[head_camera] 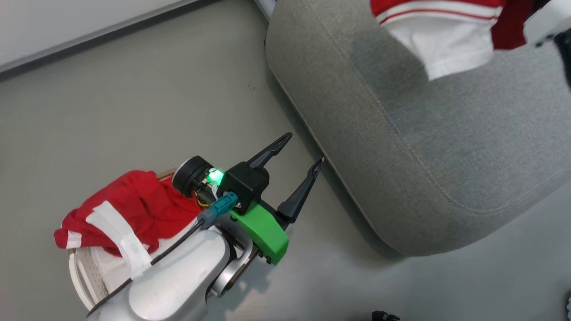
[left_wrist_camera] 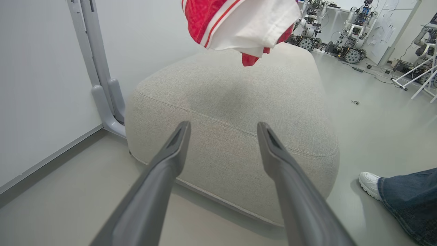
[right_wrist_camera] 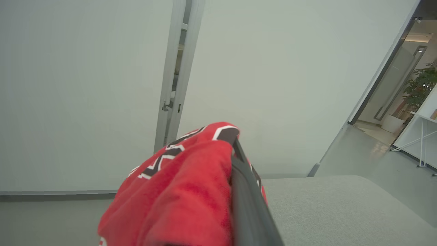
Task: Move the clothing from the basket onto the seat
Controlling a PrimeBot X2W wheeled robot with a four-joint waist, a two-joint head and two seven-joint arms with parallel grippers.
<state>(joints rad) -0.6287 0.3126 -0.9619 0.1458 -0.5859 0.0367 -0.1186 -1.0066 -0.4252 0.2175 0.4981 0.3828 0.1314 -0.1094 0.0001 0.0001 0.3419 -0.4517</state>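
Note:
The cream basket [head_camera: 79, 273] stands on the floor at the lower left of the head view, and red clothing with white stripes [head_camera: 138, 206] is heaped over its top. My left gripper [head_camera: 303, 150] hovers just right of it, open and empty, pointing at the grey seat [head_camera: 424, 156]. In the left wrist view the open left gripper [left_wrist_camera: 223, 130] faces the seat [left_wrist_camera: 239, 102]. A second red and white garment [head_camera: 439, 31] hangs above the seat's far part. My right gripper [right_wrist_camera: 235, 143] is shut on this garment [right_wrist_camera: 184, 191], above the seat [right_wrist_camera: 341, 205].
A grey metal post [left_wrist_camera: 102, 85] stands by the wall beside the seat. A person's white shoe [left_wrist_camera: 370, 184] and jeans leg [left_wrist_camera: 409, 201] are on the floor right of the seat. Other robots [left_wrist_camera: 355, 41] stand far back.

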